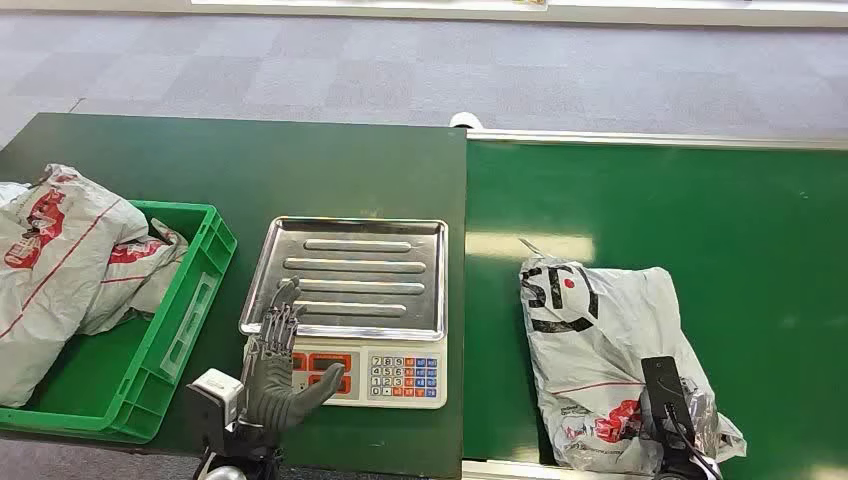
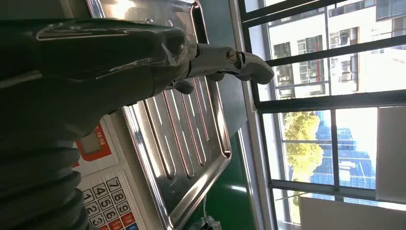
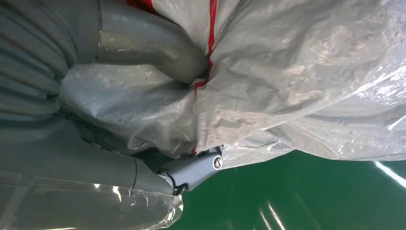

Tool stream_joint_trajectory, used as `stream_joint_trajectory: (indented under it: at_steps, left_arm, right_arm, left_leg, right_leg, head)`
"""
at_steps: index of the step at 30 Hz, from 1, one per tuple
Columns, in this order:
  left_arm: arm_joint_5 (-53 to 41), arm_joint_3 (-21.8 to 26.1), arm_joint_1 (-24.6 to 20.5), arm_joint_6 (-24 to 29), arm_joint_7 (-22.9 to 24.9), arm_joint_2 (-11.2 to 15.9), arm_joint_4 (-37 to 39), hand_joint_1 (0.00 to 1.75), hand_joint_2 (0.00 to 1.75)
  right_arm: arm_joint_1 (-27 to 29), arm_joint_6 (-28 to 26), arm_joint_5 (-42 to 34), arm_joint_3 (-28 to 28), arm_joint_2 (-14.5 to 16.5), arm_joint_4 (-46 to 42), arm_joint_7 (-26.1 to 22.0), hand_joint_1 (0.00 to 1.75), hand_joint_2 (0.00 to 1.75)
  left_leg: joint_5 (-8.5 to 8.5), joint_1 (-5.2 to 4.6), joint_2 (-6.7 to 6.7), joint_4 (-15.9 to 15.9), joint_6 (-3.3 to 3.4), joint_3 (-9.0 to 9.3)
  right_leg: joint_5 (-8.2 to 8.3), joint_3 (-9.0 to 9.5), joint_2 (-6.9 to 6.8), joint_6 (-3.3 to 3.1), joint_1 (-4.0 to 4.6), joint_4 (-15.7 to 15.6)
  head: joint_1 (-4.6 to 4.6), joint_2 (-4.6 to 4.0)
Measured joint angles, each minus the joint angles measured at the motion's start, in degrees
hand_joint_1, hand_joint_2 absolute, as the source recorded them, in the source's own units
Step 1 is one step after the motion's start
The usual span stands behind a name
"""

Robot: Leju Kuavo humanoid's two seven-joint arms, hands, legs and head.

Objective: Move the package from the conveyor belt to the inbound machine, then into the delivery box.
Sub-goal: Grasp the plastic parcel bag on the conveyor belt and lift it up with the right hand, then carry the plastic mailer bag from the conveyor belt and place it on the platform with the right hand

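Note:
A grey plastic package [image 1: 600, 350] with black lettering and red print lies on the green conveyor belt [image 1: 700, 220] at the right. My right hand [image 1: 668, 412] is at its near end. In the right wrist view the thumb [image 3: 153, 48] presses into the package [image 3: 297, 86] while the fingers [image 3: 201, 167] curl under its edge, just above the belt [image 3: 297, 201]. The inbound machine is a scale with a bare steel tray [image 1: 345, 275] and a keypad. My left hand [image 1: 275, 370] hovers open over the scale's front left corner, fingers [image 2: 249, 64] stretched above the tray [image 2: 191, 143].
A green delivery box [image 1: 205, 290] stands at the left of the scale on the dark green table, with grey bags [image 1: 60, 270] lying in it and spilling over its left side. Grey carpet lies beyond the table. Windows appear in the left wrist view.

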Motion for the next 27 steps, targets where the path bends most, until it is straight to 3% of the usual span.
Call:
stream_joint_trajectory:
  at_steps: [6, 10, 15, 21, 27]
  left_arm:
    - [0.5, -0.1, 0.3, 0.6, 0.1, 0.1, -0.1, 0.0, 1.75]
    - [0.6, -0.1, 0.5, 0.9, 0.1, 0.1, -0.2, 0.0, 1.75]
    - [0.6, -0.1, 0.8, 1.4, 0.0, 0.1, -0.4, 0.0, 1.75]
    - [0.9, 0.0, -0.8, 1.4, -2.5, 0.1, 0.3, 0.0, 1.75]
    - [-0.3, 0.8, -3.8, 0.9, -2.8, 0.0, 0.4, 0.0, 1.75]
  right_arm:
    - [0.0, -0.9, 0.3, 1.0, 0.0, -0.8, 0.0, 1.54, 1.75]
    - [0.4, -2.0, 0.6, 1.7, 0.1, -2.1, 0.0, 1.72, 1.75]
    - [2.5, -6.5, 0.1, 4.3, 1.3, -10.0, -2.4, 1.75, 1.75]
    - [2.5, -9.3, -1.6, 11.6, 2.3, -22.2, -7.0, 1.75, 1.75]
    - [-2.2, -5.1, -2.1, 21.0, 2.9, -26.3, -7.1, 1.75, 1.75]
  left_leg:
    - [0.0, 0.0, -0.01, 0.0, 0.0, 0.0]
    - [0.0, 0.0, -0.02, 0.0, 0.0, -0.02]
    - [0.0, 0.0, 0.01, 0.0, 0.0, -0.04]
    - [0.03, 0.0, 0.01, 0.0, 0.01, -0.03]
    - [0.08, 0.0, 0.03, 0.0, 0.02, 0.03]
  right_leg:
    - [0.0, -0.01, 0.0, 0.0, 0.0, 0.0]
    - [0.0, 0.0, -0.01, 0.0, -0.01, 0.0]
    - [0.0, -0.03, 0.0, 0.0, 0.0, 0.0]
    - [0.01, -0.01, 0.0, 0.0, 0.01, 0.0]
    - [0.05, 0.05, 0.01, 0.0, 0.0, 0.0]
  head:
    - [0.0, 0.0]
    - [0.01, 0.0]
    - [0.0, 0.0]
    - [0.01, 0.0]
    - [0.01, 0.0]
